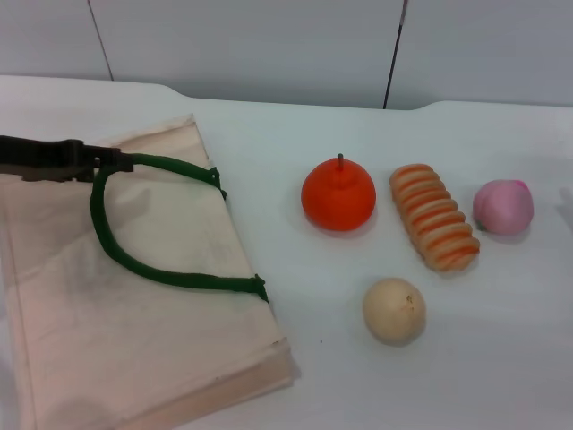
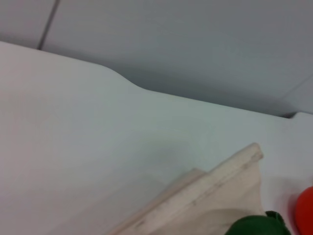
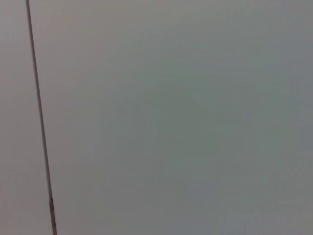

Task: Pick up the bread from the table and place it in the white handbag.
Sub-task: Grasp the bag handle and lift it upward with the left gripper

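The bread (image 1: pixel 434 217), a ridged loaf with orange and tan stripes, lies on the white table (image 1: pixel 501 367) right of centre. The white handbag (image 1: pixel 134 322) lies flat on the left, with its dark green handle (image 1: pixel 161 273) looped on top. My left gripper (image 1: pixel 118 161) reaches in from the left over the bag's far part and is closing on the green handle's upper end. The left wrist view shows the bag's corner (image 2: pixel 215 196) and a bit of green strap (image 2: pixel 254 226). The right gripper is out of view; its wrist view shows only a grey wall panel.
A smooth orange fruit with a stem (image 1: pixel 337 197) sits just left of the bread, and its edge shows in the left wrist view (image 2: pixel 305 213). A pink ball (image 1: pixel 503 206) sits to the bread's right. A round beige ball (image 1: pixel 394 310) lies nearer me.
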`<state>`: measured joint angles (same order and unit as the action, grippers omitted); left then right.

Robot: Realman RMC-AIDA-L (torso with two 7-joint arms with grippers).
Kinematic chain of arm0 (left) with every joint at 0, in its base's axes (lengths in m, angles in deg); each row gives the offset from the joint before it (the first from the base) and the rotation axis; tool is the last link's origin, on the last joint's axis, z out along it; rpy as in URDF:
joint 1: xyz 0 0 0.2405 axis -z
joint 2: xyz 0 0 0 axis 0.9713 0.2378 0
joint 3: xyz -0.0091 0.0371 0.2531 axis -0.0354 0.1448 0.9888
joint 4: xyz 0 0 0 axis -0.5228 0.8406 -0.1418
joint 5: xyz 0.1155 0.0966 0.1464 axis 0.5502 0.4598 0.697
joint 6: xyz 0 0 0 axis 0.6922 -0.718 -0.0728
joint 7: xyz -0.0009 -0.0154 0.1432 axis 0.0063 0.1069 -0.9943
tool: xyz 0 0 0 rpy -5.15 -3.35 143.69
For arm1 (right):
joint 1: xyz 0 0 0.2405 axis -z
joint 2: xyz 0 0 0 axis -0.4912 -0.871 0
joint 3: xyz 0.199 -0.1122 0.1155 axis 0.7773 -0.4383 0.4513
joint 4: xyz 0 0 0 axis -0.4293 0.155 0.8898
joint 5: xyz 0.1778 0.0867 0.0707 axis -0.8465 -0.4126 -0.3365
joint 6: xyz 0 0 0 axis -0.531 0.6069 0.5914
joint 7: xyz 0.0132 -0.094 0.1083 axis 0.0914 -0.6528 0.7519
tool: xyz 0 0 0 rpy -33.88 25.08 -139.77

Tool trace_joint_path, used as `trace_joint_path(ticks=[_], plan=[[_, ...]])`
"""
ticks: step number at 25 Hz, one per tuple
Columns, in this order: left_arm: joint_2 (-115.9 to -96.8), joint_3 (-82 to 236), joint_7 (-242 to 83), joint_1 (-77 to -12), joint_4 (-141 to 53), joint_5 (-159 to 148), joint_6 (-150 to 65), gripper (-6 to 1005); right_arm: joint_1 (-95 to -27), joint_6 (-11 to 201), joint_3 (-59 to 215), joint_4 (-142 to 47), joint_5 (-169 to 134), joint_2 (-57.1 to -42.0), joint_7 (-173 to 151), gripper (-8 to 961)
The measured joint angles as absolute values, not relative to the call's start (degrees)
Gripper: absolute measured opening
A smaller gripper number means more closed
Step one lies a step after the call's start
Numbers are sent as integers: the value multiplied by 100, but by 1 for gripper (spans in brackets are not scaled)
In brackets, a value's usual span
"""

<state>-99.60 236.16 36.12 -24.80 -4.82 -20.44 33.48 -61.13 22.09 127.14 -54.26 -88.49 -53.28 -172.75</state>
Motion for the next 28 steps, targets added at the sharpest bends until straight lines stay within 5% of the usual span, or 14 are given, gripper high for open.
trace_joint_path(ticks=[19,21,28], plan=[[-10014,23616,3639,-2396,-985,-1879,3119,706,-6122,2212,12714,-5419,-8849,-5328,-17270,880],[-10014,23616,3623,-2402,-986,-1892,3147,540,-6120,2214,12713,-5419,-8849,-5328,-17270,880],[-10023,23609,3447,-2396,-989,-2158,3254,382,-6112,2217,12713,-5412,-8849,-5328,-17270,879]])
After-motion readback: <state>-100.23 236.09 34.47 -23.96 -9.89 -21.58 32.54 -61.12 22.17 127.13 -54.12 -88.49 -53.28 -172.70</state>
